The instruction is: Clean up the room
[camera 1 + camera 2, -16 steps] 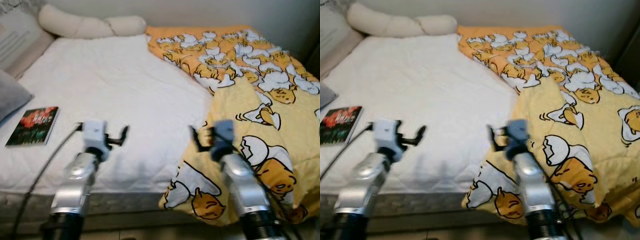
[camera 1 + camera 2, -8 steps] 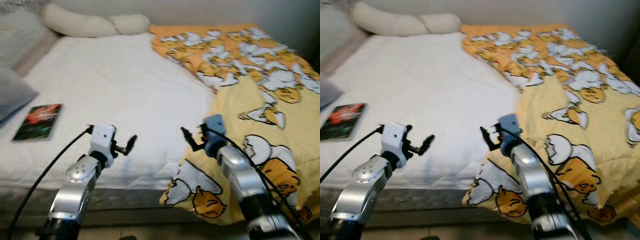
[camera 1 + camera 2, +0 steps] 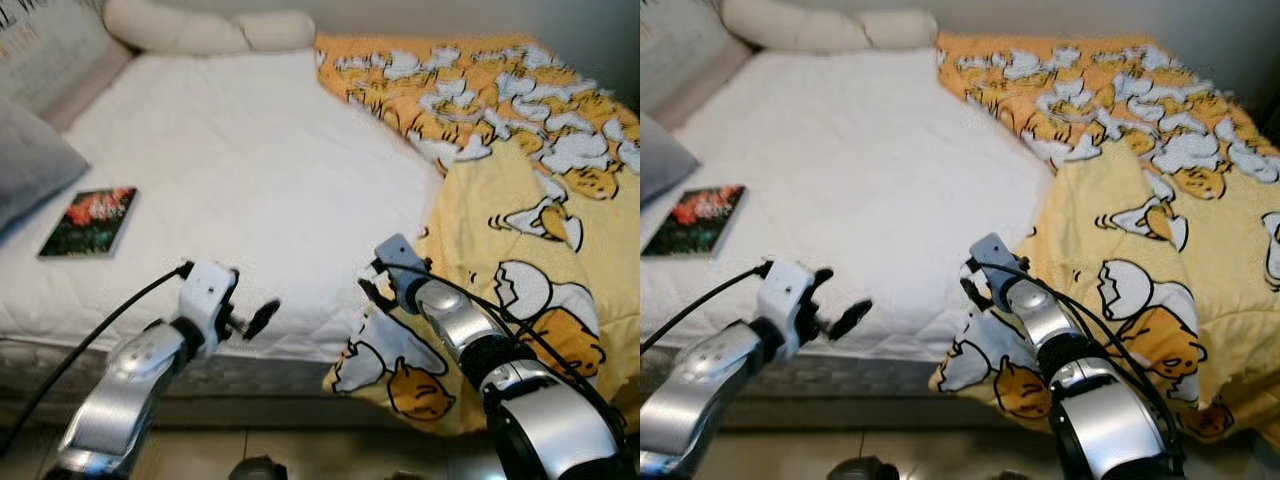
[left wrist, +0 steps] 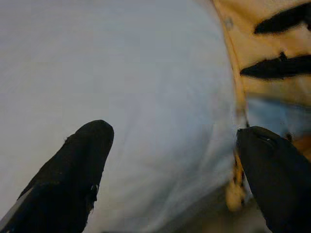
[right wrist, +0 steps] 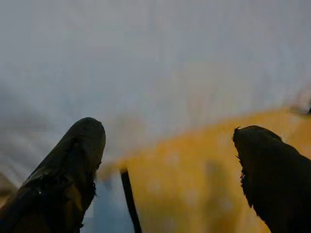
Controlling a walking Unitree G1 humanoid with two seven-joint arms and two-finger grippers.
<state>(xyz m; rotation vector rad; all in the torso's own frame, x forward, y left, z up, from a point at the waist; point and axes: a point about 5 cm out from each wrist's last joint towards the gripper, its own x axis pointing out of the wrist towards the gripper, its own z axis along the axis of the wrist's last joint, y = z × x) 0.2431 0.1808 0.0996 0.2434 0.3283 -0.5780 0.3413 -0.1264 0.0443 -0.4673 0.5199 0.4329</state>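
A bed [image 3: 250, 160] with a white quilted sheet takes most of the head views, from the upper left of the frame to the middle. A yellow blanket [image 3: 520, 200] with a cartoon egg print covers the right side of the frame and hangs over the bed's front edge at lower right. A long cream pillow [image 3: 205, 28] lies along the top edge, and a grey cushion [image 3: 28, 170] sits at the far left. A book [image 3: 90, 221] with a dark red and green cover lies flat on the sheet at middle left, just beside the cushion. The left gripper [image 3: 255, 320] hangs at lower left before the bed's front edge, its jaws released and holding nothing. The right gripper [image 3: 372, 292] is at lower centre, just beside the blanket's hanging edge, jaws spread apart and empty.
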